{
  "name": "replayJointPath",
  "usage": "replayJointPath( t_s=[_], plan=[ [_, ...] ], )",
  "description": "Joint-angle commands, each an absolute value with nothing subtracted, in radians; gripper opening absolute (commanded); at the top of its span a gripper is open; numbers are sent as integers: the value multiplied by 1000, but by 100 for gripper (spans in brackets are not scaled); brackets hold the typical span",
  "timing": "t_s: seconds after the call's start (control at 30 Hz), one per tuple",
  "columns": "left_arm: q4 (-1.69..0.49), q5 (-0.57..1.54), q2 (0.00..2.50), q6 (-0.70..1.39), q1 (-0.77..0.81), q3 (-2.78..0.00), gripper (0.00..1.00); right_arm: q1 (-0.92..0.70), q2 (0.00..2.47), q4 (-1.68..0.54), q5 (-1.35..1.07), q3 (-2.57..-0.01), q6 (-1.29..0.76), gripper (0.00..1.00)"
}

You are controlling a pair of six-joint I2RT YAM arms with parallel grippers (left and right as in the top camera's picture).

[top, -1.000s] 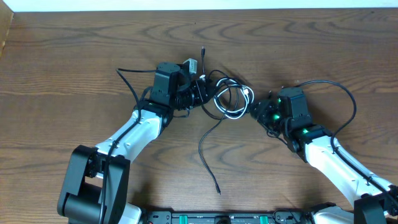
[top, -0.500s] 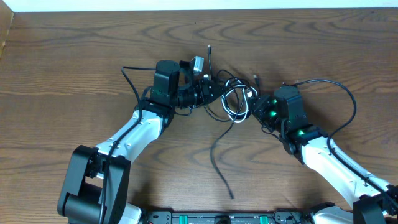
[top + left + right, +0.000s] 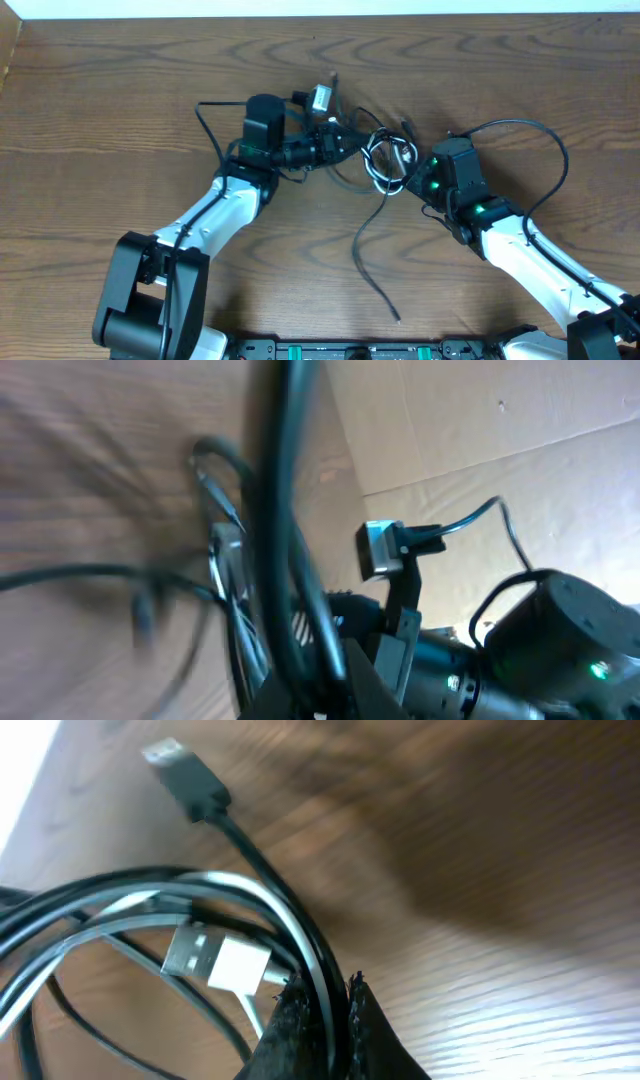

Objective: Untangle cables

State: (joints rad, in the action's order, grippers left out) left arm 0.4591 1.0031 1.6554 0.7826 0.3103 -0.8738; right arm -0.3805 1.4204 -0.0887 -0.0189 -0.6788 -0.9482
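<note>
The wood-grain table (image 3: 120,100) carries the cables (image 3: 385,158) in a knot at its centre back, strung between both arms. The left fingers (image 3: 338,142) are pinched on black loops. The right fingers (image 3: 410,178) are clamped on a white and a black strand. The knot is a roundish coil between them, both equally near. A black cord (image 3: 372,255) trails toward the near edge. The loops are thin and glossy, with a flat white plug (image 3: 215,958) and a black plug (image 3: 185,775).

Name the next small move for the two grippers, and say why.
Probably ease the right gripper away from the left gripper: both are shut on the cables, whose coils are bunched between them.
</note>
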Motion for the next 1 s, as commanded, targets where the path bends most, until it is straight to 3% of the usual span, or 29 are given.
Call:
replayJointPath(
  t_s=[0.0,0.17,0.4,0.7,0.97],
  plan=[
    [451,1036,1638,635,225,-888,8,-324,1439,-140,197,-656,-744,1],
    [341,998,1638,499,156,-888,8,-229,1417,-148,207,-657,-672,1],
    [84,729,1638,437,141,-888,7,-134,1335,-150,192,-657,-626,1],
    [15,687,1638,416,143,-888,8,-128,1312,-139,190,-657,-560,1],
    [3,689,1638,631,144,-888,8,-128,1311,-108,-203,-657,-596,3]
  ],
)
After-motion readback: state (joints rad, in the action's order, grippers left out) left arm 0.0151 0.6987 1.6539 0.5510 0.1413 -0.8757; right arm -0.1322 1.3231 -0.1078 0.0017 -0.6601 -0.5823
